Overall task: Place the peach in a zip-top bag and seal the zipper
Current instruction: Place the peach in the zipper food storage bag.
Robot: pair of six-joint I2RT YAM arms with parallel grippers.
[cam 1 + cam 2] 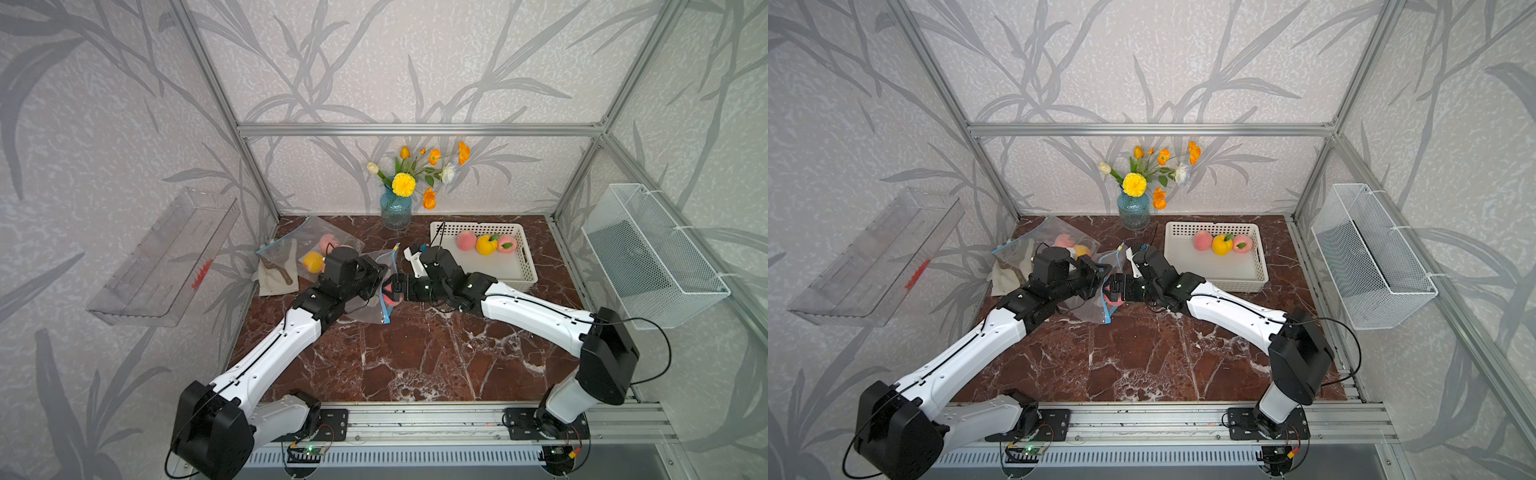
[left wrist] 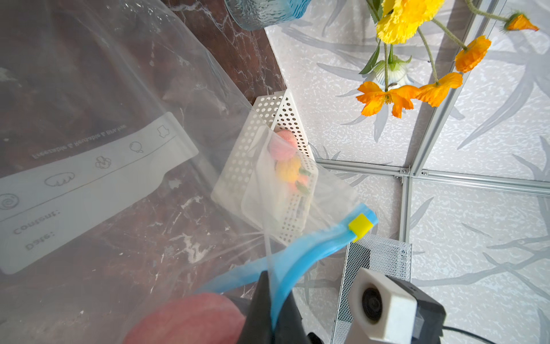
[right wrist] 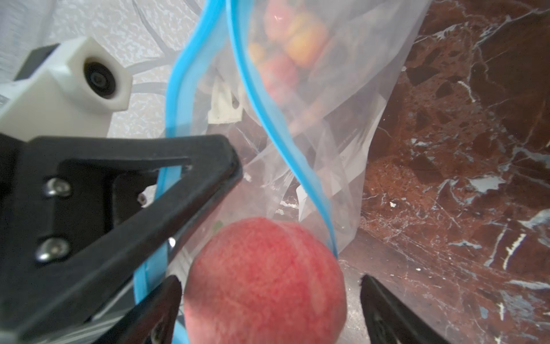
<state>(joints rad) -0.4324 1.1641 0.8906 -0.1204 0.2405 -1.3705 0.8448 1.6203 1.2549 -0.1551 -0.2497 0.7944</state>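
In both top views the arms are meeting over the bench (image 1: 415, 353), slightly toward 11 o'clock from its middle. The left pincer (image 1: 379, 283) is gripping the zip-top bag (image 1: 368, 311) at its mouth. The right pincer (image 1: 392, 292) is facing it from 3 o'clock, with the peach (image 1: 390, 300) right at the opening. The white basket (image 1: 1258, 266) of spare fruit is sitting at 2 o'clock, well apart.

In the left wrist view the left pincer (image 2: 269, 287) is clamping tight on the blue zipper rim (image 2: 309, 250), lifting one lip so the mouth is gaping. The yellow slider (image 2: 360, 225) is sitting at the rim's far end.

In the right wrist view the right pincer (image 3: 270, 286) is standing wide, with a clear gap on one side of the peach (image 3: 265, 280), so it is gripping nothing. The peach is lying just inside the blue lips, not deep in the bag.

To my eye the fruit is needing a nudge deeper, so it is not rolling back out. The right arm should then be backing straight out, clear of the lower lip, while the left is holding the rim taut for the slider.
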